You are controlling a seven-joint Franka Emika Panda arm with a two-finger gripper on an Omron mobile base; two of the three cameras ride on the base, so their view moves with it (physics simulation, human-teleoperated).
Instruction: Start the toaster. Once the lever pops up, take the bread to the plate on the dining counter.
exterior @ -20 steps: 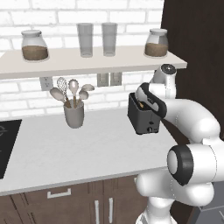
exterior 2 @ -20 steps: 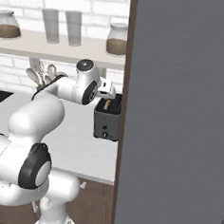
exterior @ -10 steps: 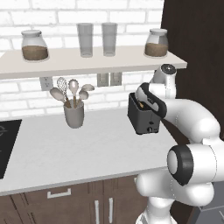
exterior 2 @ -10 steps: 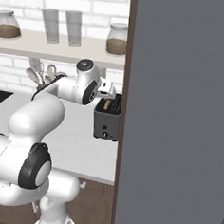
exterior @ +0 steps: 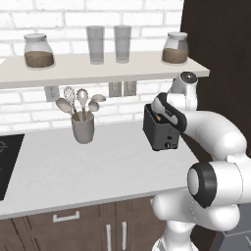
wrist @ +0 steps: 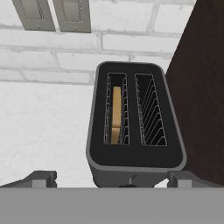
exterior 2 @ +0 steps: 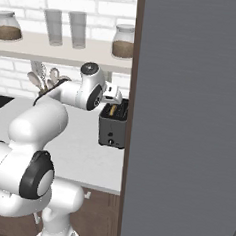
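The dark toaster (exterior: 158, 133) stands on the pale worktop by the brick wall, close against a tall dark panel. From above, the toaster (wrist: 133, 127) has two slots. The bread (wrist: 116, 114) sits deep in its left slot, tan edge up; the right slot is bare wire. My gripper (wrist: 113, 179) hovers just above the toaster's near end, open, one fingertip on each side and nothing between them. The hand (exterior 2: 112, 93) hangs over the toaster (exterior 2: 112, 128). The plate and the dining counter are out of view.
A grey cup of utensils (exterior: 82, 128) stands left of the toaster. The shelf (exterior: 98, 68) above carries jars and glasses. Wall outlets (wrist: 52, 15) sit behind. The dark tall panel (exterior: 215, 54) hems the toaster's right. A stove corner (exterior: 5, 162) lies far left.
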